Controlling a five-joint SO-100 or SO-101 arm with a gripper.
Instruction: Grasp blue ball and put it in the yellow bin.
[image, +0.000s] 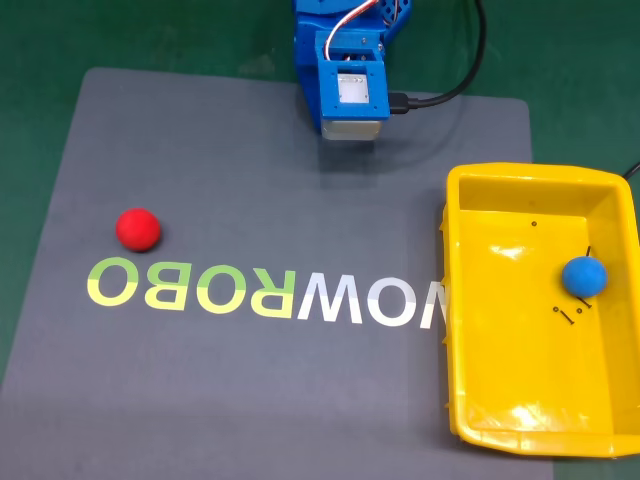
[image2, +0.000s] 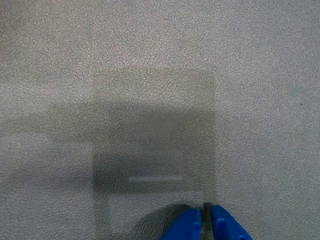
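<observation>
**Blue ball home in the bin, arm folded at the back**

The blue fingers (image2: 205, 222) are together over bare grey mat (image: 300, 400), tips all but touching in the wrist view, nothing between them. From across the room, the arm (image: 350, 70) sits tucked at the mat's far edge, well apart from everything. The blue ball (image: 583, 275) rests inside the yellow bin (image: 470, 300), near its right-hand wall in the fixed view, beside a few small dark screws (image: 568, 315). The red ball (image: 137, 228) lies alone on the mat's left side. The task looks complete; doing this step well likely means simply parking clear and leaving the bin unjostled.
</observation>
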